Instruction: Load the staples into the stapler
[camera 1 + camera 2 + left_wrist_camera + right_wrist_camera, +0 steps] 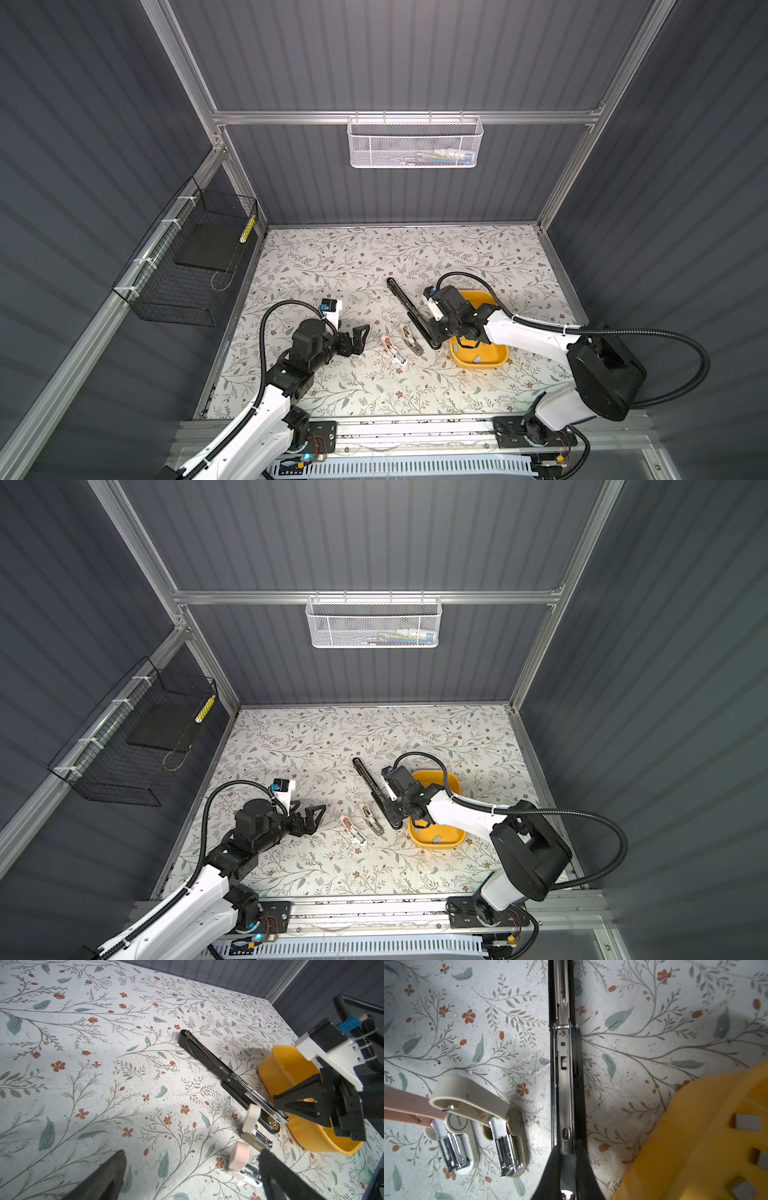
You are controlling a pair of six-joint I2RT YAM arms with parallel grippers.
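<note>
Over the near end of the long black stapler (405, 301), which lay hinged open on the floral table (332, 270), stood the right claw (568, 1160). Its jaws were all but closed, tips right above the bare magazine rail. Whether a strip was pinched between them could not be made out. The left claw (361, 338) gaped fully and held nothing, hovering near the pink stapler (395, 352) and beige stapler (412, 341). Grey staples (747, 1122) lay loose in the yellow tray (685, 1126), just beside the black stapler.
</note>
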